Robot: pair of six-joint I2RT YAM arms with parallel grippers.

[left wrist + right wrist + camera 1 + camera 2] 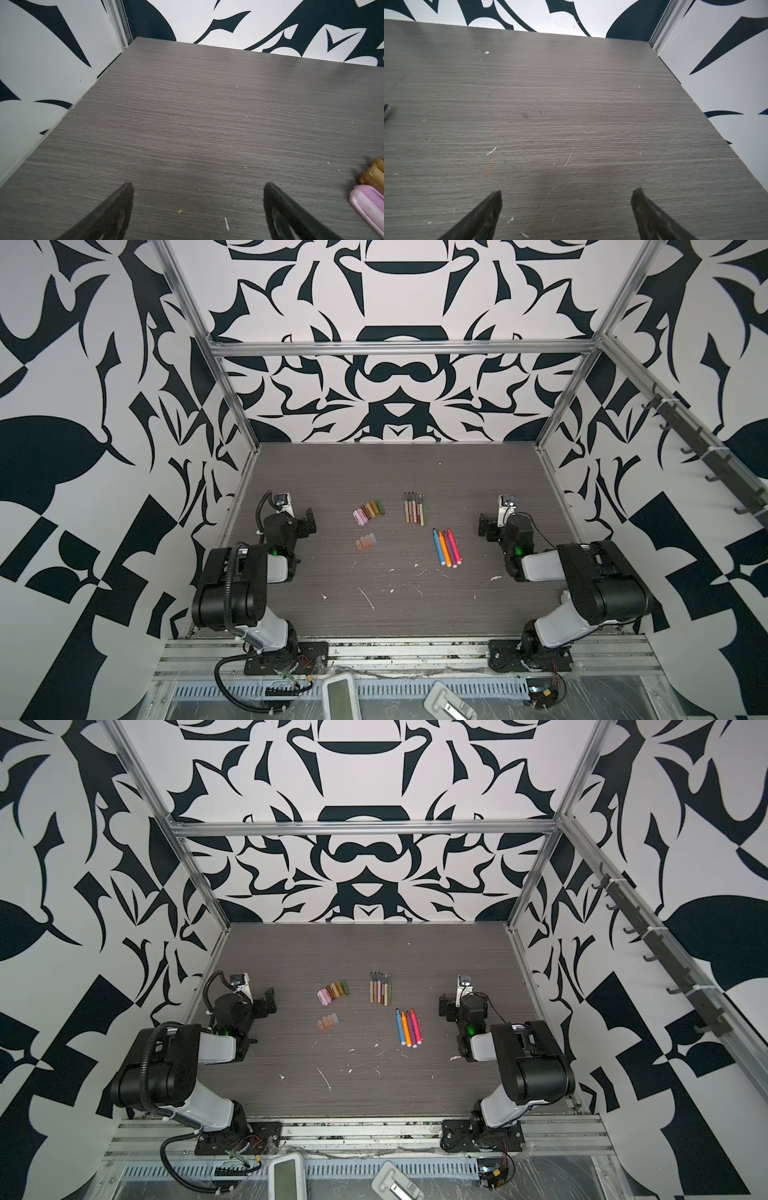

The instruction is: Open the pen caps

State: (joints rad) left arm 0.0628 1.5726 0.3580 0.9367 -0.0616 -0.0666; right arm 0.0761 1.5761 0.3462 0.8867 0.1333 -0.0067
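The left gripper point(197, 187) is spread wide — empty; the right gripper point(566, 193) likewise. Pen caps point(368, 510) are laid near pens point(415, 509).

Far third of tabletop point(374, 468) bare; near strip bare bar white flecks point(368, 599). Mid-band obstacles: pen caps point(369, 509), two rows left of centre; thin pens point(414, 510) and thick pens point(448, 548) right of centre. Clear lane between caps and pens. Free gap from left claw point(308, 521) and right claw point(483, 524) to nearest cluster. Boxed by walls point(374, 398) left, right, far.
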